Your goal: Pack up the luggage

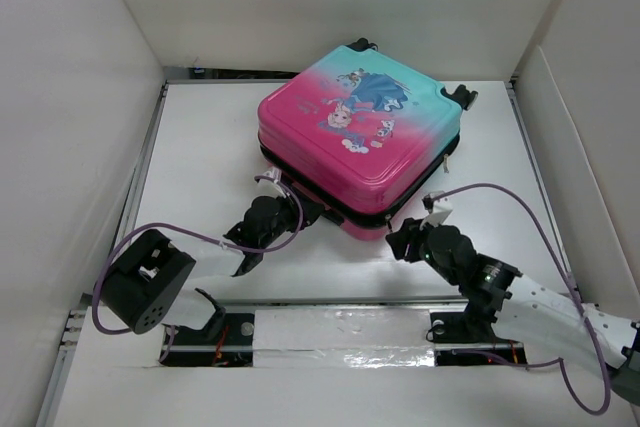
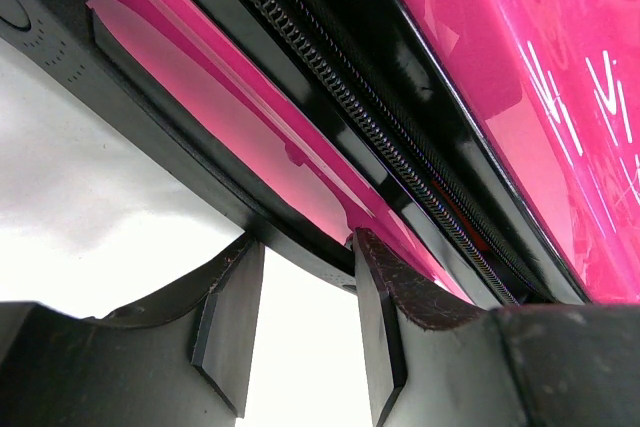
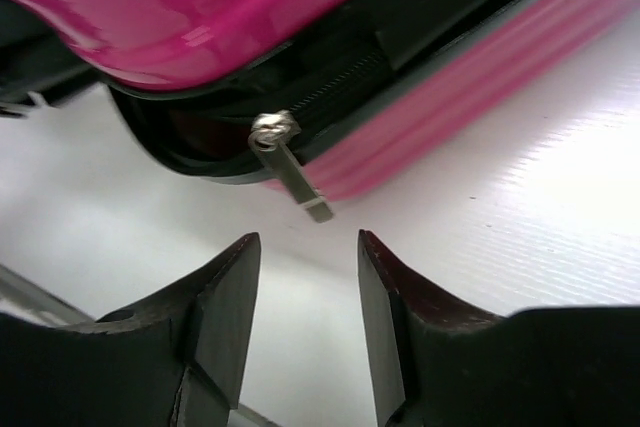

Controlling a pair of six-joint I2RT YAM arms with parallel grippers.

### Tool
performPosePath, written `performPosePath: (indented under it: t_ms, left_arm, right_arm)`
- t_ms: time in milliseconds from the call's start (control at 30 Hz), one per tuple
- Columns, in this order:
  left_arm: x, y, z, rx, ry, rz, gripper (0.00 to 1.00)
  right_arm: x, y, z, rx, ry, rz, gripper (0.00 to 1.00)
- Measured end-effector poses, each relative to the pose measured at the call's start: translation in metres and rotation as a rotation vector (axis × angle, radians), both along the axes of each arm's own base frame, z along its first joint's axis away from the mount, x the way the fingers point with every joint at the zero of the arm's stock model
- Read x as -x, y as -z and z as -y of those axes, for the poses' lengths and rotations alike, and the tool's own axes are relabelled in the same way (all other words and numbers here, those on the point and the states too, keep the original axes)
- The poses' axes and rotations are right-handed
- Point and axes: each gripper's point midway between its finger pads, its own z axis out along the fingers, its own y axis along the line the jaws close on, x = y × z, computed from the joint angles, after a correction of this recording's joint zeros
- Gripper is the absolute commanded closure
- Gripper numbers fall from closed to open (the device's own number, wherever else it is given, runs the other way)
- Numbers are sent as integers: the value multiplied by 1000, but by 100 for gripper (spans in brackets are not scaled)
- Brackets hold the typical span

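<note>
The luggage [image 1: 360, 137], a pink-to-teal hard-shell suitcase with a cartoon print, lies flat with its lid up on the white table. My left gripper [image 1: 300, 215] is closed on its near left edge; in the left wrist view the fingertips [image 2: 375, 257] touch the black rim below the zipper teeth [image 2: 330, 97]. My right gripper [image 1: 405, 239] is open and empty at the near corner. In the right wrist view a silver zipper pull [image 3: 292, 169] hangs from the black zipper trim, just above and between my fingers [image 3: 225, 292].
White walls [image 1: 90, 97] enclose the table on the left, back and right. The suitcase's small wheels [image 1: 462, 95] sit at its far side. Purple cables [image 1: 530, 217] loop from both arms. A metal rail [image 1: 340, 302] runs along the near edge.
</note>
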Motion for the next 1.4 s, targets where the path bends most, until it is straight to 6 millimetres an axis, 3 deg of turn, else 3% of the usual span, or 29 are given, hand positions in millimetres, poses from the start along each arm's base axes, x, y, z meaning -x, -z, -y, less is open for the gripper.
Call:
performPosePath:
  t_ms: [233,667,767,1000,1400]
  left_arm:
    - [0,0,0,0,0,0,100]
    - [0,1,0,-1,1,-1,100]
    - [0,1,0,-2,-2,-1,100]
    - [-4,0,-3,-7,-21,9,100]
    - [-11,1,-3,-10,-31,17,100]
  right_arm:
    - [-11,21,8,126,-13,-16,49]
    - [-24,-6,-9,126,-108,105,56]
    - [-25,-4,-13,138,-133,98,64]
    - [-25,-1,-23,136,-178,77,100]
    - [-4,0,-51,75,-241,79,100]
